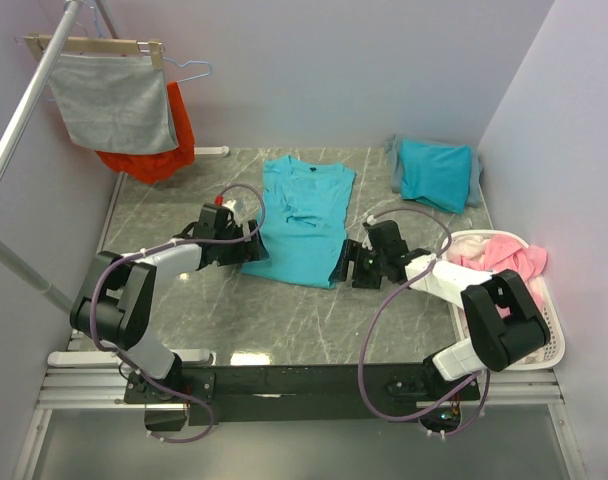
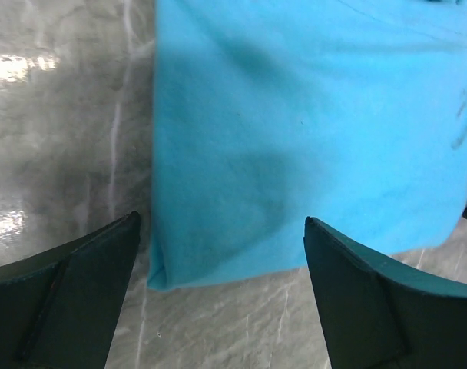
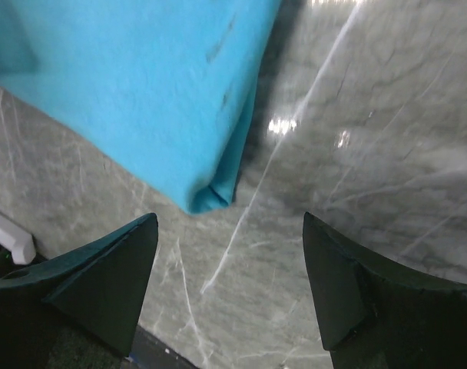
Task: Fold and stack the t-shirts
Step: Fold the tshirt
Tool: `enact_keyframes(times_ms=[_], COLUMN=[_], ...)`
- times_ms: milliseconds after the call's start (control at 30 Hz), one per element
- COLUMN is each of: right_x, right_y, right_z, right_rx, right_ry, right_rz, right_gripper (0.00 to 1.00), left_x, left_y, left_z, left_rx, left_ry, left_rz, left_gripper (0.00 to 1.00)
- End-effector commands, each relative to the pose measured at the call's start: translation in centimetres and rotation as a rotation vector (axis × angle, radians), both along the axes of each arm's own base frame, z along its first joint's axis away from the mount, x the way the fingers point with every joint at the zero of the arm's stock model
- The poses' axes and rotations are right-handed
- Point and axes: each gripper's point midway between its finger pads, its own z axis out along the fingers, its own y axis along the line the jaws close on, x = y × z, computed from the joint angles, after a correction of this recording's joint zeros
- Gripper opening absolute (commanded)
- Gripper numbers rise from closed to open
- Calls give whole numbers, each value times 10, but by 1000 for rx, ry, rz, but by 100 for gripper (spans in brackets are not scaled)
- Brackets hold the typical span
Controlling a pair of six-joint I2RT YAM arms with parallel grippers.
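One turquoise t-shirt (image 1: 302,225) lies on the marble table, folded lengthwise into a long strip with its collar at the far end. A second t-shirt (image 1: 436,172) lies folded at the back right. My left gripper (image 1: 252,240) stands open at the strip's near left corner. In the left wrist view the t-shirt (image 2: 295,138) hem lies between and just beyond the left gripper (image 2: 222,223), and nothing is gripped. My right gripper (image 1: 341,265) is open at the near right corner. In the right wrist view the t-shirt corner (image 3: 141,84) lies just ahead of the right gripper (image 3: 230,219), with bare table between the fingers.
A white basket (image 1: 556,320) holding pink clothes (image 1: 504,258) stands at the right edge. At the back left, a grey cloth (image 1: 114,100) and an orange-red garment (image 1: 159,150) hang from a rack. A slanted metal pole (image 1: 24,110) crosses the left side.
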Motion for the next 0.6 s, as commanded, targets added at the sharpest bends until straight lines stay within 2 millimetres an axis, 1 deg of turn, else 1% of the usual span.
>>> enact_keyframes(times_ms=[0,33,100,167,233,267,300,333,400,433,500,533,567], right_x=[-2,-3,-2,-1,-1,1,0,3,7,11,16,20,22], right_y=[16,18,23,28,32,33,34,35,34,35,34,35,34], right_z=[11,8,7,4,-2,-3,-9,-9,-16,-15,-19,-17,-18], right_rx=[107,105,106,102,95,94,90,91,70,66,51,46,38], right_ry=[-3,7,12,21,38,43,61,57,65,55,59,50,50], right_rz=[18,18,25,31,33,26,29,28,12,11,5,6,1], right_gripper=[82,81,81,80,79,79,78,76,74,66,59,50,44], left_x=[-16,-18,-22,-24,-25,-27,-26,-27,-29,-31,-32,-35,-35], left_y=[-7,-6,-4,-5,-2,-1,-1,-1,0,1,1,1,1], left_z=[2,-1,-7,-11,-14,-17,-16,-16,-17,-19,-20,-23,-23], left_rx=[-47,-44,-48,-59,-48,-51,-57,-60,-63,-64,-64,-63,-65], left_ry=[24,35,67,86,97,105,104,107,116,122,129,141,141], left_rz=[-75,-75,-71,-79,-67,-66,-60,-59,-54,-49,-46,-42,-42], left_gripper=[92,91,83,77,75,70,67,64,56,48,40,31,26])
